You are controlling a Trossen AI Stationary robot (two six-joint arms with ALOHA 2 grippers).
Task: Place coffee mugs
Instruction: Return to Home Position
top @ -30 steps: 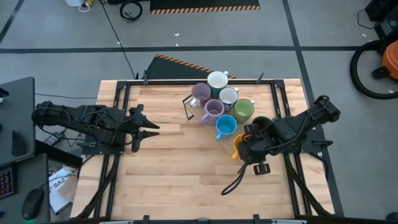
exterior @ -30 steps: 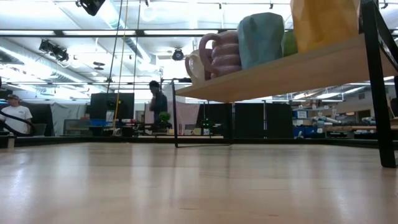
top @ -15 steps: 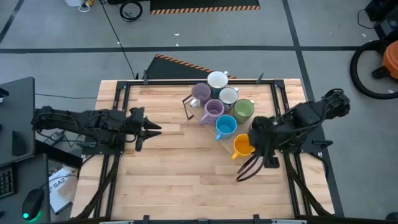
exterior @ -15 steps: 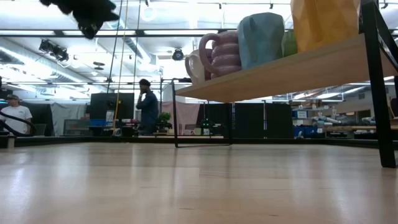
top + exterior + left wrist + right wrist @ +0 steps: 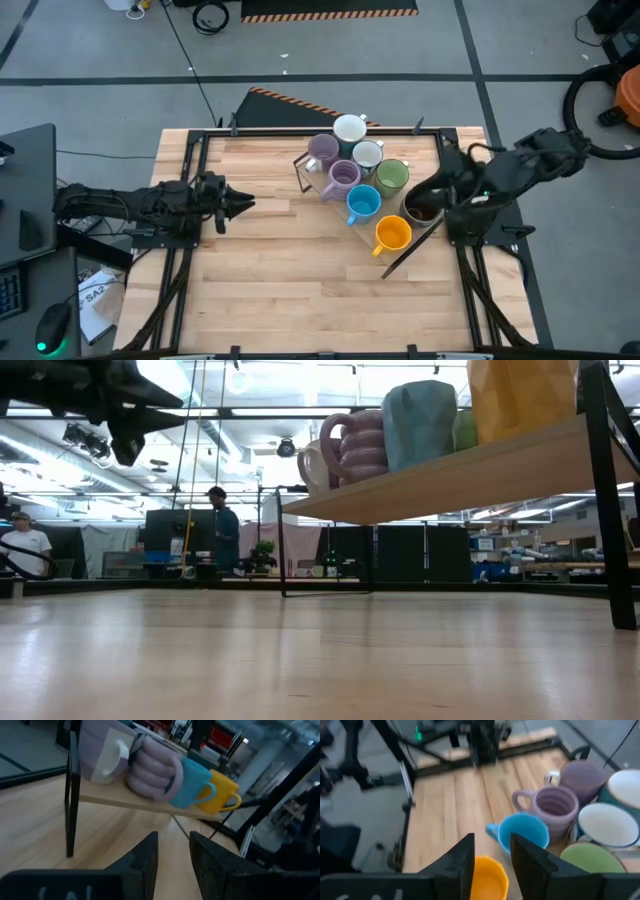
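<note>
Where right gripper (image 5: 437, 197) hovers — dark mug (image 5: 421, 207) half-hidden | rack cropped.

- The dark mug (image 5: 422, 207) at the group's 4 o'clock lay partly hidden under the right arm (image 5: 505, 180).
- The orange mug (image 5: 520, 395) was cut off at 12 o'clock in the low view.
- The right gripper's fingertips were not discernible from above.

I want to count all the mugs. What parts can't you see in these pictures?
- Dark brown mug, high view: partly covered by the right arm.
- Orange mug, low view: top cut off by the picture edge.
- Green mug, low view: mostly hidden behind the blue mug.
- White mugs, left wrist view: blurred.
</note>
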